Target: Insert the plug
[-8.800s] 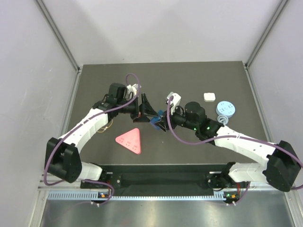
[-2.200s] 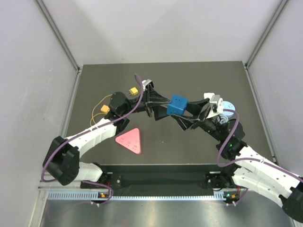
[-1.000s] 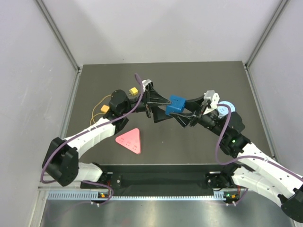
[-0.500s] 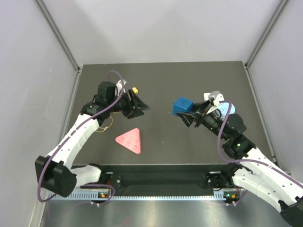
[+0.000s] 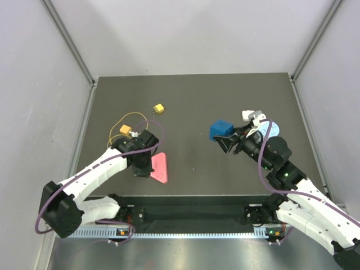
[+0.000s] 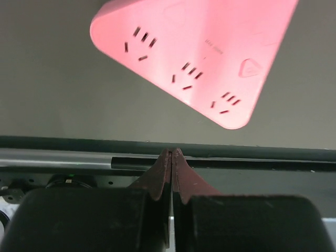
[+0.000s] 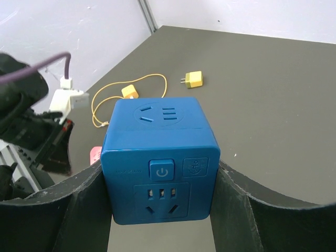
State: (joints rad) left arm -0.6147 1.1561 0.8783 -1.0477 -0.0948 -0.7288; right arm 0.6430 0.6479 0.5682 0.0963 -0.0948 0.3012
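A small yellow plug point(image 5: 159, 108) point(image 7: 193, 79) lies loose on the dark table toward the back. A second yellow plug on a thin yellow cable point(image 5: 125, 129) point(image 7: 130, 91) lies left of it. My right gripper point(image 5: 228, 140) point(image 7: 160, 210) is shut on a blue cube socket point(image 5: 221, 130) point(image 7: 160, 157), held above the table with one socket face toward its camera. My left gripper point(image 5: 143, 166) point(image 6: 172, 152) is shut with nothing between its jaws. It hangs over the left part of a pink triangular power strip point(image 5: 160, 167) point(image 6: 194, 58).
A small white block point(image 5: 247, 115) and a light blue disc point(image 5: 270, 128) lie at the back right, partly behind the right arm. The black rail point(image 5: 191, 212) runs along the table's near edge. Grey walls enclose the table.
My left gripper has pulled away from the blue cube, swung left and come down toward the near edge over the pink strip, and shut. The right gripper has kept hold of the cube, drifting slightly right.
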